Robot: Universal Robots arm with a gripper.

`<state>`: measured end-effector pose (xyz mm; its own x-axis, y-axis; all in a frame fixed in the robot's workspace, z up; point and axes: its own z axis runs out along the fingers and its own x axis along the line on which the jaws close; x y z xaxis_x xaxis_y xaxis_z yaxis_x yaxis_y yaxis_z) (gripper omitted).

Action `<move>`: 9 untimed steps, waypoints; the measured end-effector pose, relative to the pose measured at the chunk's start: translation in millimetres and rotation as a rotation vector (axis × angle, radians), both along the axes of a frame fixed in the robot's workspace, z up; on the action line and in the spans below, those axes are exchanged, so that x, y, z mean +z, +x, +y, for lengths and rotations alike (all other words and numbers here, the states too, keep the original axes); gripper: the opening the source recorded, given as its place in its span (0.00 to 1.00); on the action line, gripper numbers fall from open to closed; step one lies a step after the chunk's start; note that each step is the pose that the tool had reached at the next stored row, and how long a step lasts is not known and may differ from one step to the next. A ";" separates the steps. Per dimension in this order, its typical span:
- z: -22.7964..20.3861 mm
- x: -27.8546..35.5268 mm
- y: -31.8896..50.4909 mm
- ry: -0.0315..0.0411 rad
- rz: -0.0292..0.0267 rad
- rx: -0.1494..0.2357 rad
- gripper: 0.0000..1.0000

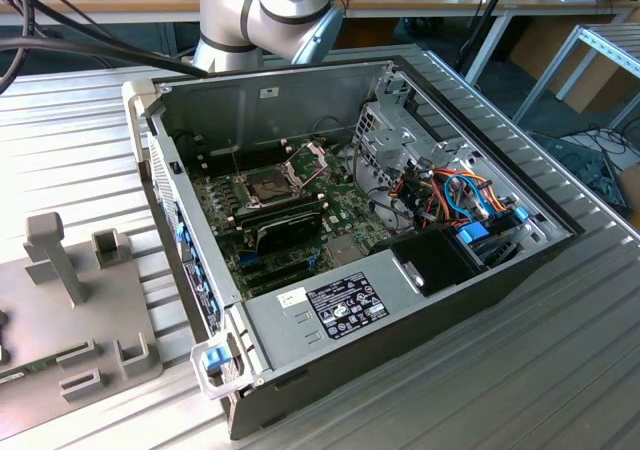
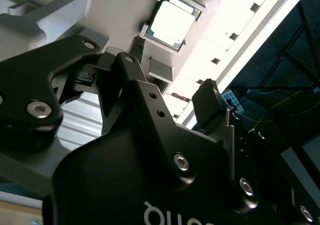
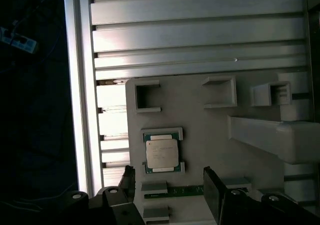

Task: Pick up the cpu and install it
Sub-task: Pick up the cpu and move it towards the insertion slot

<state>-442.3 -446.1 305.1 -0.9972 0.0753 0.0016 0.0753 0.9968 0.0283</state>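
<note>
The cpu [image 3: 161, 152] [image 2: 172, 22] is a small square chip with a silver-grey top. It lies flat in a holder on a light grey fixture plate [image 3: 200, 125] [image 1: 95, 315]. In both wrist views my gripper [image 3: 170, 187] [image 2: 172, 67] hovers over the plate close to the chip. It is open, its black fingers [image 3: 213, 195] are spread apart, and nothing is between them. In the exterior view the open computer case [image 1: 350, 305] holds the green motherboard [image 1: 225, 205]. The motherboard's socket [image 1: 268, 185] has its metal frame [image 1: 308, 157] hinged up.
The fixture plate carries raised blocks and a tall post [image 1: 55, 255]. The ribbed aluminium table's edge [image 3: 80, 85] runs beside the plate. Inside the case are memory sticks [image 1: 285, 232], a drive cage [image 1: 385, 130], bundled cables [image 1: 450, 195] and a power supply [image 1: 340, 305]. The arm's base [image 1: 255, 15] stands behind the case.
</note>
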 end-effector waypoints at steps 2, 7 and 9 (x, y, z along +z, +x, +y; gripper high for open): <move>0.0 -1.1 0.0 0.0001 -0.0001 0.000 0.66; 0.0 -2.7 0.0 0.0000 -0.0003 0.000 0.66; 0.0 -3.7 0.0 -0.0001 -0.0001 0.000 0.66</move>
<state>-442.3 -446.1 301.4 -0.9972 0.0753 0.0015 0.0753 0.9968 0.0281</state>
